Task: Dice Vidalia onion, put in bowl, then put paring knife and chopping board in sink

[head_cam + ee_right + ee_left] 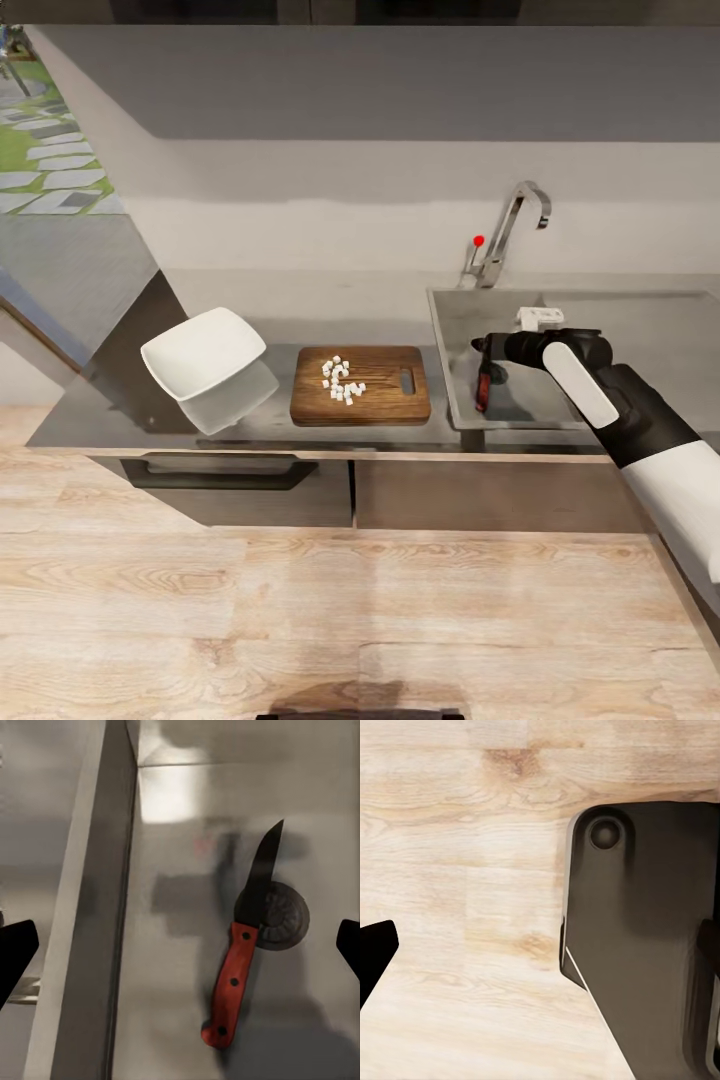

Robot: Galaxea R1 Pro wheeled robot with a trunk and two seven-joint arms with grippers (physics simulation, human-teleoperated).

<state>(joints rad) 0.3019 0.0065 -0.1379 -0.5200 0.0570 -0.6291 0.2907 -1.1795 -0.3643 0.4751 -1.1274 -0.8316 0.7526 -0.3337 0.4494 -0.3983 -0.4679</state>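
Right arm (640,420): glossy black jointed casing, white forearm shell, a white elongated panel near the wrist. Fingers (15,952): flat black, blunt-tipped. Base (652,945): dark rounded plate, one round boss.

No readable text, no labels, no brand marks, no numbers on any surface

the right pincer (487,350) hangs over the sink (450,330), jaws apart. directly beneath it the knife (241,949) lies flat in the sink, its blade across the drain (280,916). to the pincer's left, past the sink wall, the board (400,405) rests on the tabletop (100,420) with onion bits (340,379) on it. further left of the board sits the bowl (204,353). behind the pincer, at the sink's back edge, stands the faucet (505,232).
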